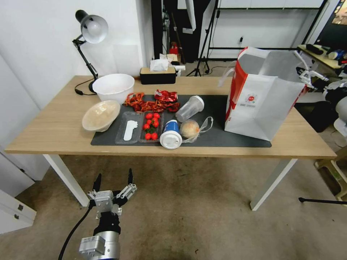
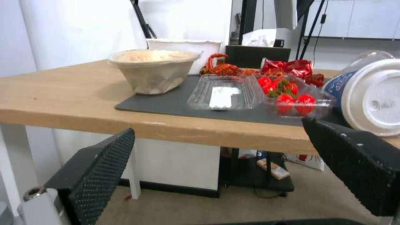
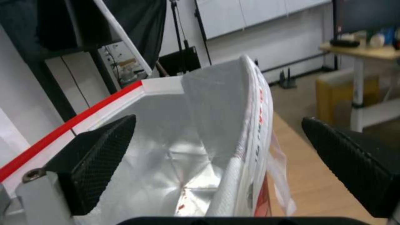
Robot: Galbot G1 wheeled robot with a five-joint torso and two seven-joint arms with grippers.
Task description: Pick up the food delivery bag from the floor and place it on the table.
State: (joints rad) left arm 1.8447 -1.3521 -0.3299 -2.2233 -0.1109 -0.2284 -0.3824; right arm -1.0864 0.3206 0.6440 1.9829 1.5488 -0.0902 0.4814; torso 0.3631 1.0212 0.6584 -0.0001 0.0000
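The food delivery bag [image 1: 260, 104] stands upright and open on the right end of the table [image 1: 47, 130], partly on the dark mat [image 1: 217, 108]. It is white with red side panels and a small red logo. Its silver foil lining [image 3: 175, 168] faces the right wrist camera. My right gripper [image 1: 307, 75] hovers at the bag's far right rim. It is open [image 3: 218, 120], and the bag's top edge runs between the fingers without touching them. My left gripper [image 1: 112, 180] hangs open over the floor [image 1: 188, 216], below the table's front edge [image 2: 217, 126].
The mat holds a paper bowl [image 1: 100, 115], a clear tray of tomatoes [image 1: 151, 125], red crayfish [image 1: 151, 103], a lidded cup on its side [image 1: 170, 135], a clear cup [image 1: 190, 107] and a bagged bun [image 1: 191, 129]. A white bowl [image 1: 113, 86], lamp [image 1: 90, 32] and tissue box [image 1: 158, 74] stand behind.
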